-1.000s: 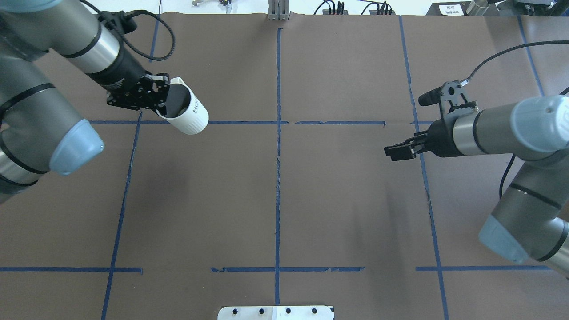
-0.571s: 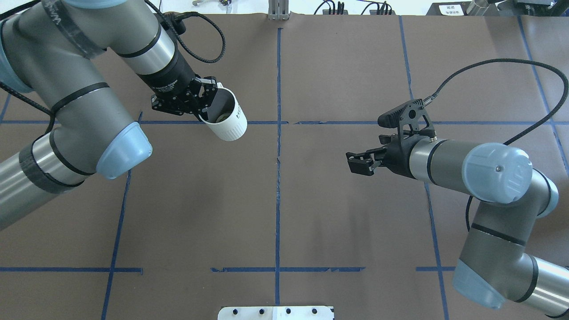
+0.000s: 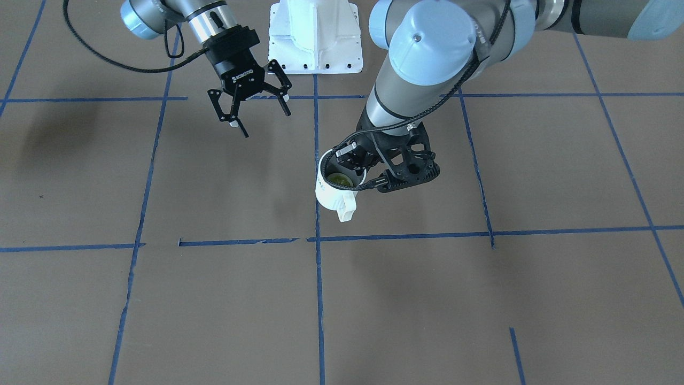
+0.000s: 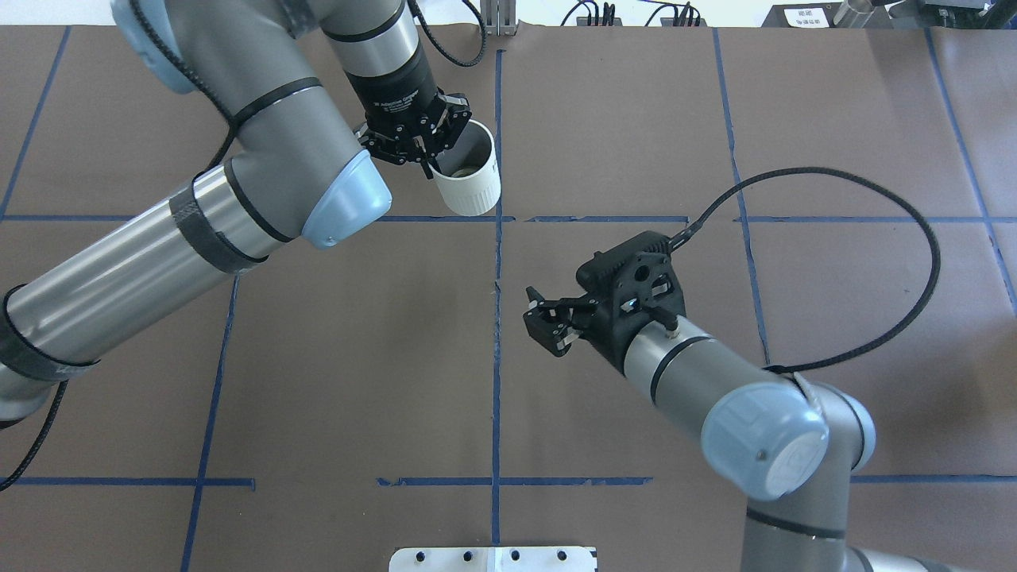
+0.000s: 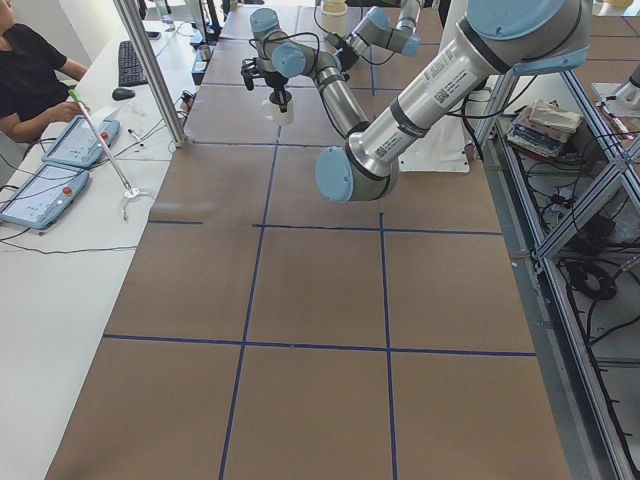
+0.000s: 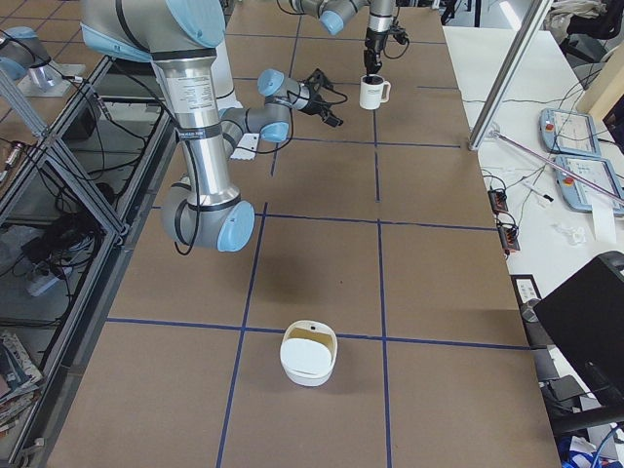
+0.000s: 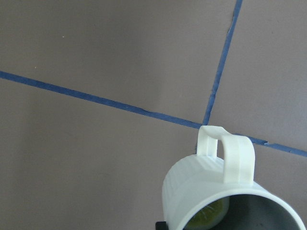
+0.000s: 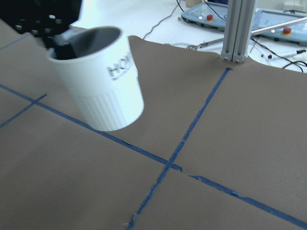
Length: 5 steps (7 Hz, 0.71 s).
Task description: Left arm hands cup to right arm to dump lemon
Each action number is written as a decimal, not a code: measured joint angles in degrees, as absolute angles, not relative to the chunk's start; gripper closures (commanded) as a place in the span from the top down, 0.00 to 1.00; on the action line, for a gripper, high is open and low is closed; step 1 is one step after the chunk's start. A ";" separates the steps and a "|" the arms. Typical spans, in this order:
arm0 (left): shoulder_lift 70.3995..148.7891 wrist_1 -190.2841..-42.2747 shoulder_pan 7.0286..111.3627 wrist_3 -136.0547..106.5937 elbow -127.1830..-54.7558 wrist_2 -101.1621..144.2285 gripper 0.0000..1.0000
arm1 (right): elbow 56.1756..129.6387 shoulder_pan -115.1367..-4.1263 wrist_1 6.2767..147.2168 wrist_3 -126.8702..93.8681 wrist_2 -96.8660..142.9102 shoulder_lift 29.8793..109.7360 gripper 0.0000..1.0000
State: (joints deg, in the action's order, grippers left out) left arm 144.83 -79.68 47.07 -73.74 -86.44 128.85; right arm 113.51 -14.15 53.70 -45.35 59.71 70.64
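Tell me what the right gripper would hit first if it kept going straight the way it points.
Probably the table near the tape crossing, not the cup: in the right wrist view the cup sits up and left of centre. Depth is hard to judge.

Tilted off-white cup point(image 3: 327, 193), lemon slice point(image 3: 337, 180) inside, hangs by its rim from the left gripper point(image 4: 433, 159), near the blue tape cross point(image 4: 498, 218).

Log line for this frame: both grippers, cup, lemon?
phase: pre-handover | left gripper: shut on cup rim, cup off table | lemon: inside cup | right gripper: open, apart from cup
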 measured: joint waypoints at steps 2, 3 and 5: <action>147.38 -78.97 46.08 -76.08 -83.54 130.38 0.00 | 111.98 -10.45 53.64 -45.35 51.80 67.82 1.00; 147.47 -78.89 45.77 -77.59 -83.68 132.00 0.00 | 111.34 -10.22 53.62 -45.35 50.54 67.40 1.00; 147.27 -78.71 44.96 -80.86 -84.92 134.23 0.00 | 110.74 -10.48 53.67 -45.33 48.37 67.23 1.00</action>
State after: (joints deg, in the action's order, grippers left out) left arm 147.27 -78.71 44.96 -80.86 -84.92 134.23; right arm 110.74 -10.48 53.67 -45.33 48.37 67.23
